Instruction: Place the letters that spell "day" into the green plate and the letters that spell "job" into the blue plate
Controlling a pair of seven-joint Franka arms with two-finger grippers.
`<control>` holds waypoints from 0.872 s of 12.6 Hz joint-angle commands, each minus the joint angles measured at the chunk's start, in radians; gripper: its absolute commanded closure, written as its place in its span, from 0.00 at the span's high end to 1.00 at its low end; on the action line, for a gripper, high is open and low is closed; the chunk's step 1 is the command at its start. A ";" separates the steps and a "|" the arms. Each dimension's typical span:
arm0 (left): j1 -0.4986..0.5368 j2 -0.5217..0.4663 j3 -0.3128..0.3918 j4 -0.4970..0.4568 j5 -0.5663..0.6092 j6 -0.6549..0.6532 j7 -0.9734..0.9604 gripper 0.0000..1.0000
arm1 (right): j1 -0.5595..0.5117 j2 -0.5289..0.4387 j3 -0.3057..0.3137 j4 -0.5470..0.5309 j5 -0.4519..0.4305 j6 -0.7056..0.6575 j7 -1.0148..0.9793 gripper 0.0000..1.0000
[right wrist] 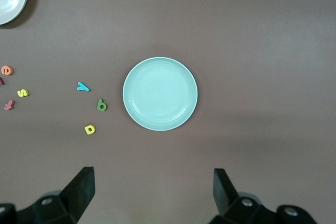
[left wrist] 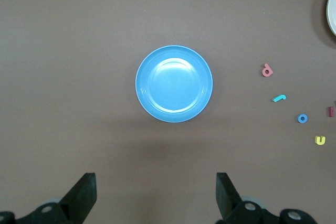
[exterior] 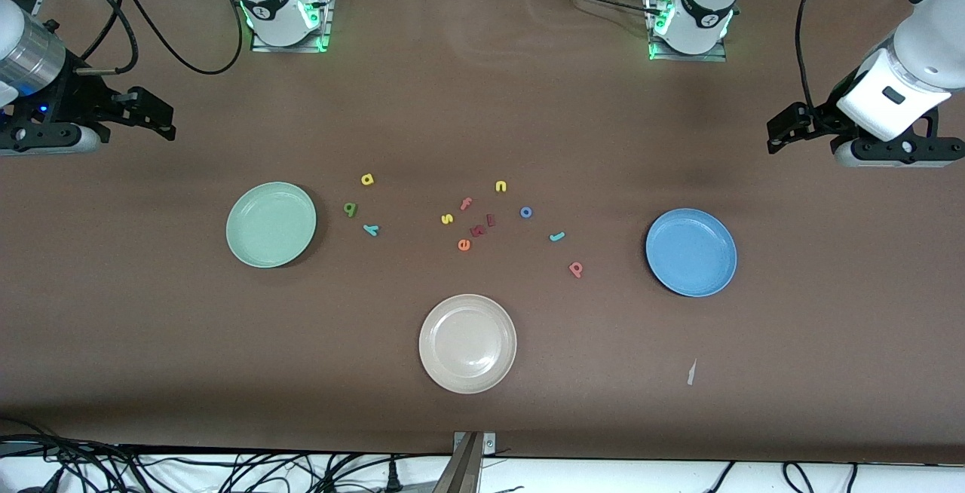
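- Letters b (exterior: pixel 350 209), a (exterior: pixel 367 179) and y (exterior: pixel 370 230) lie on the table (exterior: pixel 482 101) just beside the green plate (exterior: pixel 271 225), which sits below the right tool (right wrist: pixel 152 192).
- Letters j (exterior: pixel 557 237), o (exterior: pixel 526 212) and d (exterior: pixel 576 269) lie near the blue plate (exterior: pixel 690 252), below the left tool (left wrist: pixel 156 195).
- Both tools hang wide open, holding nothing, each at its own end of the table.

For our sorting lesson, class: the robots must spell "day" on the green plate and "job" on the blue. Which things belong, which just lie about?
Belong:
green plate
blue plate
d, a, y
j, o, b

Lying about:
cream plate
yellow s, yellow n
orange e
reddish letters
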 commanded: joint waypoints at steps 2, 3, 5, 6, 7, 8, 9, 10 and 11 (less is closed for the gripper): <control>-0.001 0.002 0.001 0.011 -0.013 -0.003 0.019 1.00 | -0.003 0.005 0.004 0.016 -0.008 -0.012 0.009 1.00; -0.001 0.000 0.001 0.011 -0.013 -0.003 0.019 1.00 | -0.003 0.005 0.006 0.016 -0.010 -0.013 0.007 1.00; -0.001 0.002 0.000 0.011 -0.013 -0.003 0.019 1.00 | -0.003 0.005 0.006 0.018 -0.011 -0.015 0.004 1.00; -0.001 0.000 0.000 0.011 -0.013 -0.003 0.019 1.00 | -0.003 0.005 0.006 0.016 -0.011 -0.015 -0.002 1.00; -0.001 0.002 0.000 0.011 -0.013 -0.003 0.019 1.00 | -0.003 0.006 0.006 0.015 -0.011 -0.013 -0.007 1.00; -0.001 0.002 0.000 0.011 -0.013 -0.003 0.018 1.00 | -0.003 0.008 0.006 0.015 -0.011 -0.010 -0.008 1.00; -0.001 0.000 0.000 0.011 -0.013 -0.003 0.018 1.00 | -0.003 0.009 0.006 0.015 -0.011 -0.010 -0.010 1.00; -0.001 0.000 0.000 0.011 -0.013 -0.003 0.019 1.00 | -0.003 0.010 0.006 0.015 -0.011 -0.015 -0.010 1.00; -0.001 0.000 0.000 0.011 -0.013 -0.003 0.018 1.00 | -0.003 0.010 0.006 0.015 -0.011 -0.013 -0.010 1.00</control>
